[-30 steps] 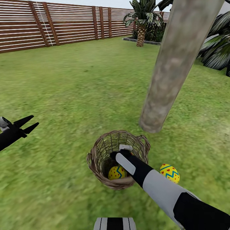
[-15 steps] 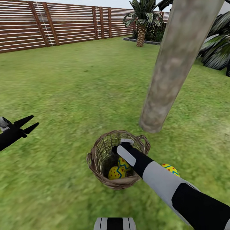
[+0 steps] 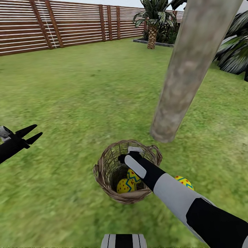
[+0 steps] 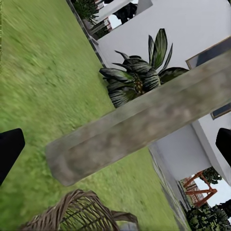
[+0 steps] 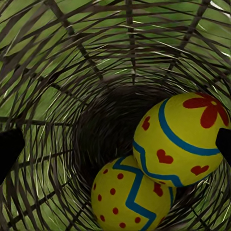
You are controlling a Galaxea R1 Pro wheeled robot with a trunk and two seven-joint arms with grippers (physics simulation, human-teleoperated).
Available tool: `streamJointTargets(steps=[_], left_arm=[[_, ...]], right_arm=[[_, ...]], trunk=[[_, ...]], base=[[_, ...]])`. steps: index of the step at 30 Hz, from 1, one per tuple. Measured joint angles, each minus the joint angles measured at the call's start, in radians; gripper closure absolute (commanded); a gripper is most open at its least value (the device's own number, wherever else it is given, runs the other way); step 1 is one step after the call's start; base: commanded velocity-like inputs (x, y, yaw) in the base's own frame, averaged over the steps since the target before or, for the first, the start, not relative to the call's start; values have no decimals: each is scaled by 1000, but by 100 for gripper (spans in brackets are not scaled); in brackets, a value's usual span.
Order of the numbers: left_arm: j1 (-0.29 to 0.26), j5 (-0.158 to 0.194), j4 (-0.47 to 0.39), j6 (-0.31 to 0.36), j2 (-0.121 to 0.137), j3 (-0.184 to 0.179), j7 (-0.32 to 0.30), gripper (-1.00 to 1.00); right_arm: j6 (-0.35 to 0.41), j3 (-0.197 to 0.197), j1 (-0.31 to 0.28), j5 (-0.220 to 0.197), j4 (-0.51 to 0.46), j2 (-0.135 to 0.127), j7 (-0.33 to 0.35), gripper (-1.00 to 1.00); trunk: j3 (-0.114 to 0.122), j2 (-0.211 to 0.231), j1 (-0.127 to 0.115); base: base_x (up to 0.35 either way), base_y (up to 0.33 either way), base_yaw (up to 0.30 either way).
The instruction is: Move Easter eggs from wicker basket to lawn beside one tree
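My right pincer [image 3: 130,155] is down inside the round tan-brown wicker basket [image 3: 103,165] on the green lawn [image 3: 86,96], its dark fingertips [image 5: 9,149] wide apart and holding nothing. Two yellow eggs with red marks and blue zigzag bands [image 5: 180,139] [image 5: 127,199] lie touching each other at the bottom. The third egg [image 3: 184,181] rests on the grass just right of the basket, near the pale mottled tree trunk [image 3: 186,72], and my left pincer [image 3: 29,134] hangs open and empty far to the left.
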Motion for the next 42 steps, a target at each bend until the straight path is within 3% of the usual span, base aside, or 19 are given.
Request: streamJointTargets(steps=[17,25,38,42], left_arm=[[0,0,0,0,-4,0,1,-100],[0,0,0,0,-4,0,1,-100],[0,0,0,0,-4,0,1,-100],[0,0,0,0,-4,0,1,-100]], right_arm=[[-121,-7,2,-3,12,0,-44,-100],[-210,-6,9,-81,15,0,-76,-100],[-244,-6,10,-87,14,0,-124,-100],[-325,-5,12,-90,14,0,-169,-100]], trunk=[[-27,0,0],[-40,0,0],[-61,0,0],[-67,0,0]], base=[[0,0,0],[0,0,0],[0,0,0],[0,0,0]])
